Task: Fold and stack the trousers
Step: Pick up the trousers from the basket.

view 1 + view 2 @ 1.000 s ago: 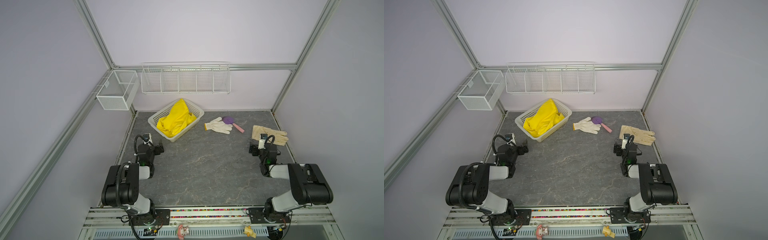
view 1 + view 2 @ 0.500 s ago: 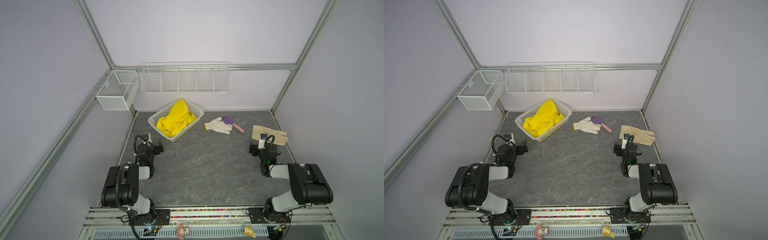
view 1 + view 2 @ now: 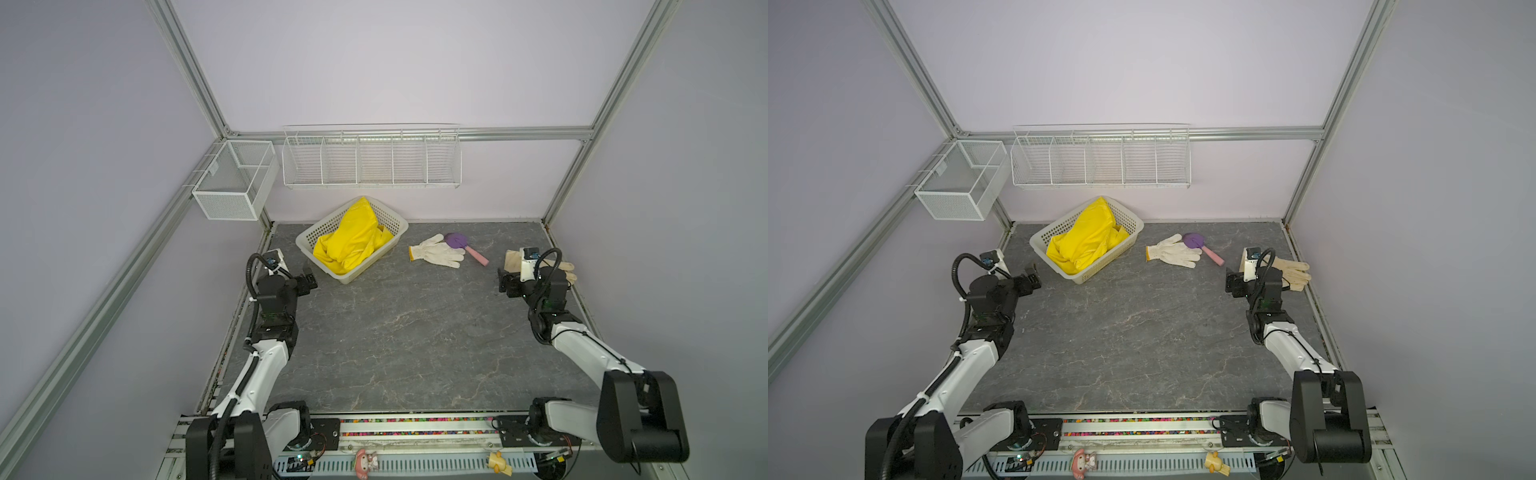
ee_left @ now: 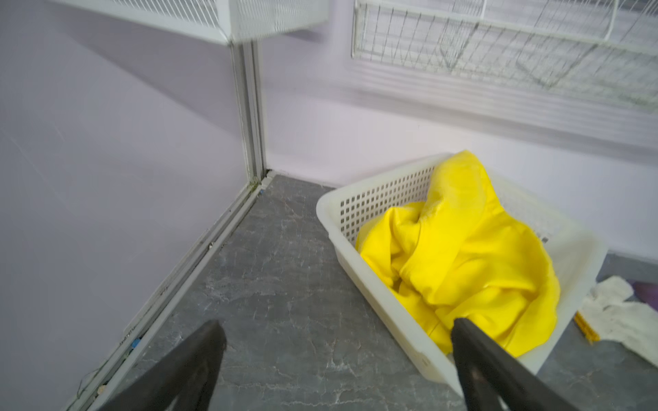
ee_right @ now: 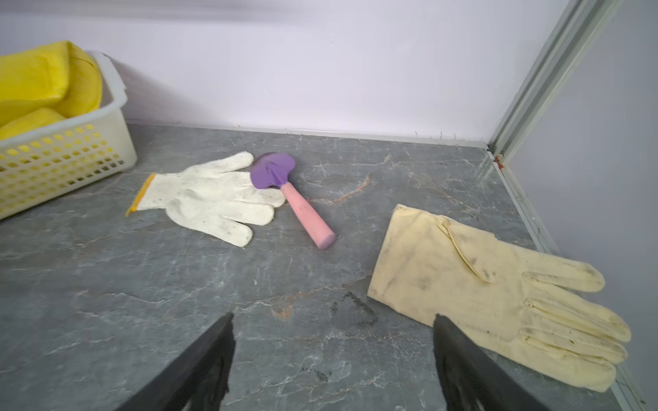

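Taking the table [image 3: 415,332] as a clock with my arms' bases at 6, the yellow trousers [image 3: 351,241] lie bunched in the white basket [image 3: 392,218] at 11, one fold rising above the rim. At 12 to 1 a white glove [image 3: 436,253] lies flat, touching a small purple spade [image 3: 457,241] with a pink handle. At 2 lies a cream glove [image 3: 561,270], partly covered in both top views by my right wrist. A wire shelf [image 3: 370,160] and a mesh box [image 3: 232,183] hang on the walls above the basket. The basket's near wall stands between my left fingers and the trousers. The left gripper [image 3: 308,279] hovers at 10, just beside the basket's near corner, jaws spread wide and holding nothing. The right gripper [image 3: 508,284] hovers at 2, also spread wide with nothing in it, and the cream glove is close by one finger [image 5: 463,356] in the wrist view. Against a second ago, the left arm has unfolded, its elbow now nearer the camera. Both grippers sit slightly farther out. The things on the table have not shifted.
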{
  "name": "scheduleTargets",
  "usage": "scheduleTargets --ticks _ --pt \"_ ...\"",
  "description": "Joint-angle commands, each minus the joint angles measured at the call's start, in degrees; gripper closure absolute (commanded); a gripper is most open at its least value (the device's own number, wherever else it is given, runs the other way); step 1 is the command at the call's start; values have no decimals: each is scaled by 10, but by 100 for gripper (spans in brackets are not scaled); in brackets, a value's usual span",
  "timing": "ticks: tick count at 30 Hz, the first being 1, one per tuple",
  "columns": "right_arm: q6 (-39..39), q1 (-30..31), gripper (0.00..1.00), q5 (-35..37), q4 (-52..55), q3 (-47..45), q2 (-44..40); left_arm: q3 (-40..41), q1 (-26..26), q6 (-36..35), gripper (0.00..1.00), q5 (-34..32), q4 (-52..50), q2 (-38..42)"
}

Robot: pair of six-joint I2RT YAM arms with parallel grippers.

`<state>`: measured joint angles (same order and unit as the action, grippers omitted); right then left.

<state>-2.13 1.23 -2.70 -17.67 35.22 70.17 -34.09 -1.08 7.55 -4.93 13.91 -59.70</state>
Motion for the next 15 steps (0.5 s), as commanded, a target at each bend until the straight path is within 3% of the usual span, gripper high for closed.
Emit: scheduleTargets --ticks 1,7,15 --pt "-28 15 12 -65 161 56 -37 -65 6 44 1 -2 -192 31" --pt "-58 51 12 -138 353 162 -52 -180 49 37 1 9 -280 -44" --pt "-50 143 12 -196 461 258 -4 -330 62 -17 1 128 -307 -225"
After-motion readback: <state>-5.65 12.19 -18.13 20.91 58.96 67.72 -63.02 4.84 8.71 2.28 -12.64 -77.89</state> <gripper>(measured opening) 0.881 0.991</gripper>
